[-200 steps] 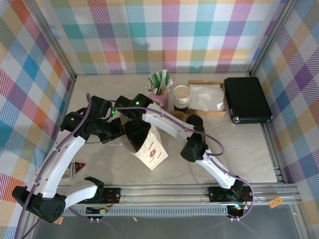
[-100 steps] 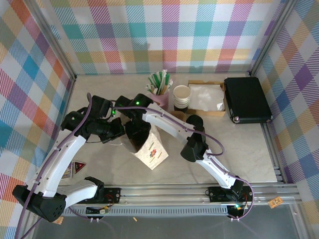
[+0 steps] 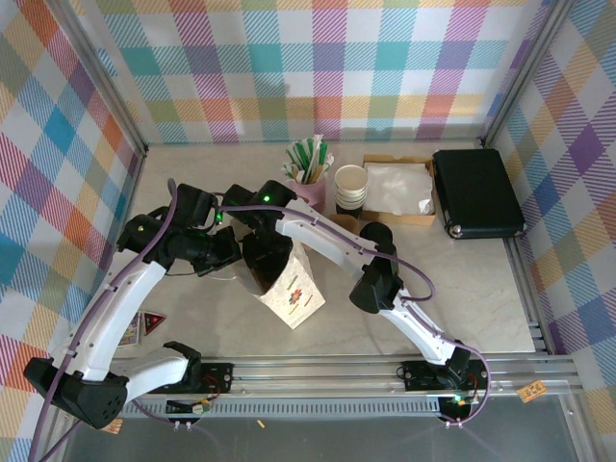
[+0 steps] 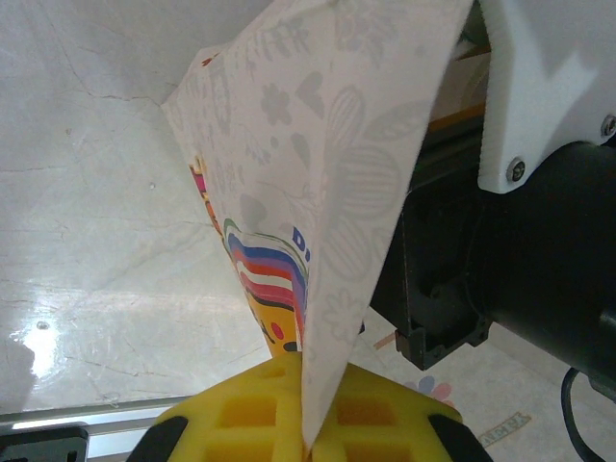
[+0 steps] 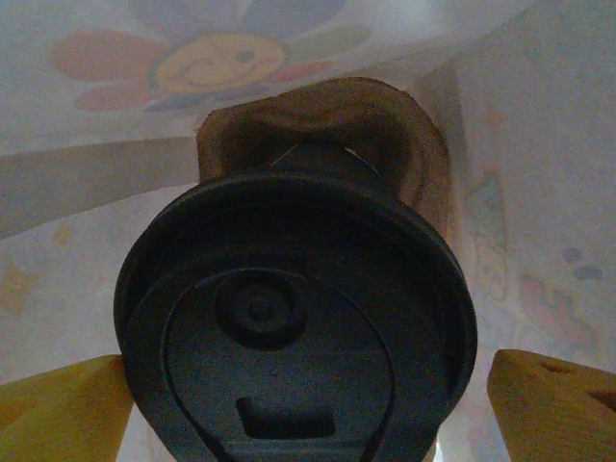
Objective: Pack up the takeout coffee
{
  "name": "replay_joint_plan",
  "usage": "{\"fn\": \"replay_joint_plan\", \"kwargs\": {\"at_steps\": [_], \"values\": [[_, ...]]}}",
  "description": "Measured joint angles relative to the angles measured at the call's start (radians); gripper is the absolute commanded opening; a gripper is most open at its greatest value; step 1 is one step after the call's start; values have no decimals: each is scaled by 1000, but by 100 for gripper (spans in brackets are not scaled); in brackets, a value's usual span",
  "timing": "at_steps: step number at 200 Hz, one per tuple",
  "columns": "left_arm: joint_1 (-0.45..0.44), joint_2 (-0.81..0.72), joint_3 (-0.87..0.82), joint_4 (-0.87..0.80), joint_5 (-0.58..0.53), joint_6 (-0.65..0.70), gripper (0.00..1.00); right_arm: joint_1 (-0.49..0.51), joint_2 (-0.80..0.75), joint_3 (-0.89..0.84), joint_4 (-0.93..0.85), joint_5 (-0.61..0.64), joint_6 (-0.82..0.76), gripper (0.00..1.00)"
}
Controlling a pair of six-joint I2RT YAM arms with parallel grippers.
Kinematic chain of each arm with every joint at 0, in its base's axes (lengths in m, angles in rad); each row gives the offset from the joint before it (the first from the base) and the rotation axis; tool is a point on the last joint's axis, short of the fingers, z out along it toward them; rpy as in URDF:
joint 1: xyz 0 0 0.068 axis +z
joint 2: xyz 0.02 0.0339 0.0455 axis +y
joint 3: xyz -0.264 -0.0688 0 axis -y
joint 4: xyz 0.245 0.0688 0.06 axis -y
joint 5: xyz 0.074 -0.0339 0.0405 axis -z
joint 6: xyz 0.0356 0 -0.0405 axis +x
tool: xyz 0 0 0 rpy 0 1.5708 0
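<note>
Takeout coffee [image 5: 294,318] sits low inside the paper bag [image 3: 296,289], which stands just left of centre in the overhead view. From the right wrist camera its black lid takes up the lower middle of the frame. The bag's printed walls are all round it, and behind it is a brown patch I cannot identify.

The right gripper [image 5: 303,409] straddles the lid. The yellow finger [image 5: 63,409] at lower left seems to touch the rim, while the one at lower right shows a sliver of light between pad and lid. I cannot tell whether the jaws are clamping the cup or standing just clear of it.

The left gripper [image 4: 308,423], at the bottom of the left wrist view, has its yellow pads closed on a fold of the bag's top edge, holding the mouth up.

The cup is likely to be light, though how full it is cannot be seen. Its paper wall is probably thin and would buckle under a hard squeeze. The plastic lid looks smooth and a little slippery, and being a press fit it could pop off if pulled or twisted. The safest hold is probably across the lid's rim, where the cup's rolled lip stiffens it, with modest force and the cup upright. The bag is floppy paper and will sag if its edge is let go.
</note>
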Motion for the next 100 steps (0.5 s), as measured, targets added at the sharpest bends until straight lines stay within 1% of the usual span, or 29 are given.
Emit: {"fn": "replay_joint_plan", "kwargs": {"at_steps": [100], "values": [[-2, 4, 14, -15, 0, 0, 0, 0, -20, -12, -5, 0, 3, 95]]}}
